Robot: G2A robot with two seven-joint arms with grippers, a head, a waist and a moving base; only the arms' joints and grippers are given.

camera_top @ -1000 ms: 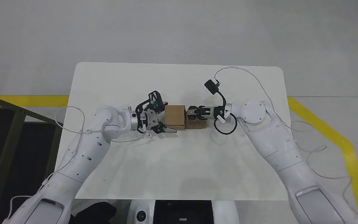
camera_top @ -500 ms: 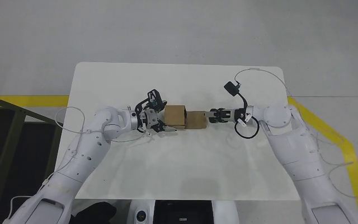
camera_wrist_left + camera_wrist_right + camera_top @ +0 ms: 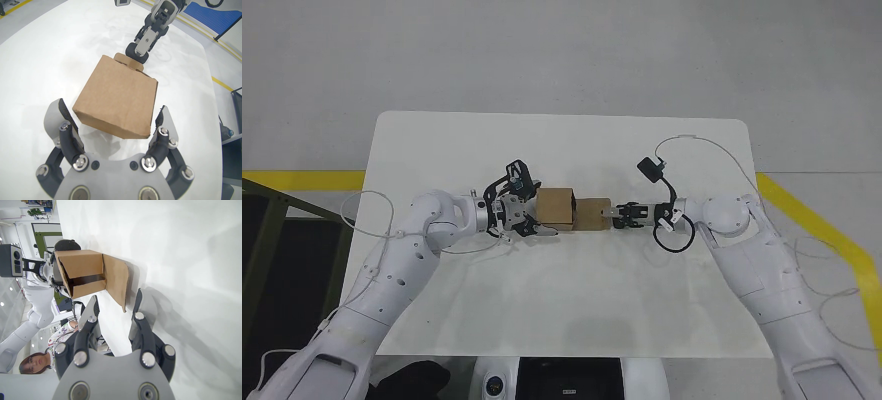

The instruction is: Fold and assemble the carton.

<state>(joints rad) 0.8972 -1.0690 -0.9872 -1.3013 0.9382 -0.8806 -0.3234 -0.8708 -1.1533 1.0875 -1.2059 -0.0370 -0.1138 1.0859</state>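
Your carton point(image 3: 556, 206) lies on its side on the white table point(image 3: 442, 150), directly between the two pincers. It is a small brown corrugated box. Its closed end faces the left pincer point(image 3: 532, 210) and its open end faces the right pincer point(image 3: 618, 216).

From the left wrist, you see the carton point(image 3: 117, 98) reaching away from the left pincer point(image 3: 112, 104). That pincer is spread wide, with one finger on each side of the box's near end. You cannot tell whether the pads touch the cardboard. A shadow sits under that near end.

At the far end, one large flap point(image 3: 593, 214) is swung out and points toward the right pincer. From the right wrist, the flap point(image 3: 116, 279) stands open beside the dark mouth of the carton point(image 3: 81, 262), with shorter flaps around the opening. The right pincer point(image 3: 116, 293) is spread too, and the flap's free edge lies just in front of the gap between its fingers.

From the left wrist, the right pincer point(image 3: 139, 55) sits right at the tip of the flap point(image 3: 128, 62), and its dark pad overlaps the cardboard's edge.
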